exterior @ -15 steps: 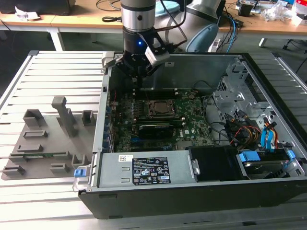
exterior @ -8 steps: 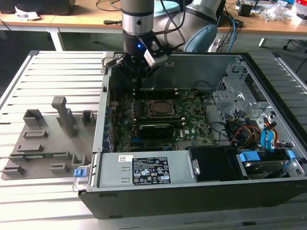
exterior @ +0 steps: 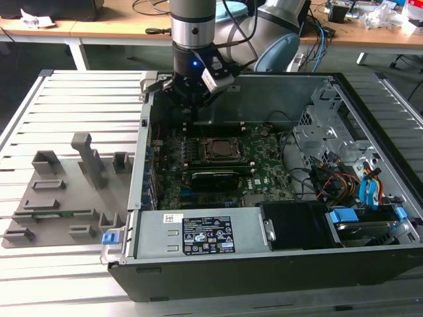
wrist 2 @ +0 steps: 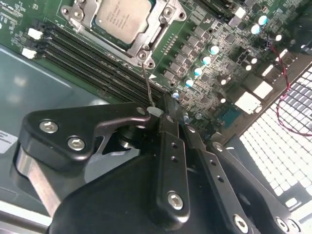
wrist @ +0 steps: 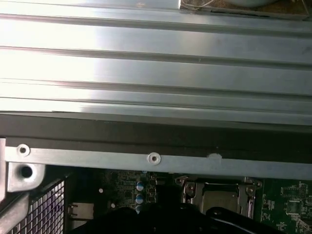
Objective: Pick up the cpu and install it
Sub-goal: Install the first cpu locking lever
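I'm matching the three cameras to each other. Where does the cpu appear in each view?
Exterior view: the cpu sits in its socket mid-motherboard, inside the open case.
Second wrist view: cpu, beyond the gripper.
First wrist view: cpu, below the case rail.
Shared landmark: the socket's metal frame.

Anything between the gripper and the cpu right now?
Nothing visible. In the second wrist view the cpu already sits in the socket frame, top exposed. The gripper hovers apart from it above the memory slots; a thin wire lever rises beside the frame, not over the chip.
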You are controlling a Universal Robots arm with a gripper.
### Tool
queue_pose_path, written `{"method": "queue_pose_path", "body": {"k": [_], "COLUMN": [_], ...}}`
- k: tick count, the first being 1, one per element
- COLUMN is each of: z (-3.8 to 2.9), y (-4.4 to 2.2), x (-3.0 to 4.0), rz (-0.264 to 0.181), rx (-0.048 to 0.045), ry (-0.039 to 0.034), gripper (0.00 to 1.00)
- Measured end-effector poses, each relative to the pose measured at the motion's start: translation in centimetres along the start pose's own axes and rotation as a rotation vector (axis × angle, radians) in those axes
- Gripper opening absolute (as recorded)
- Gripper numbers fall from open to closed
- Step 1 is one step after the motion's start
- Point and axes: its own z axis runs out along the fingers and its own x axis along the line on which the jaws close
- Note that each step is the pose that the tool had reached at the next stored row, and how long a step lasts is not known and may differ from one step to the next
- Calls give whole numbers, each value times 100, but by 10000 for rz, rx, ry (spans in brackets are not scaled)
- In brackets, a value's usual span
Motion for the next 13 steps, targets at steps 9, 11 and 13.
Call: {"method": "queue_pose_path", "body": {"k": [9,11,13], "z": [2,3,4], "y": [-7,-9,-11], "x": [-132,-169,-204], "rz": [-1,0,0], "rx": [0,0,0], "ry": [1,1,1], "gripper": [11,11,11]}}
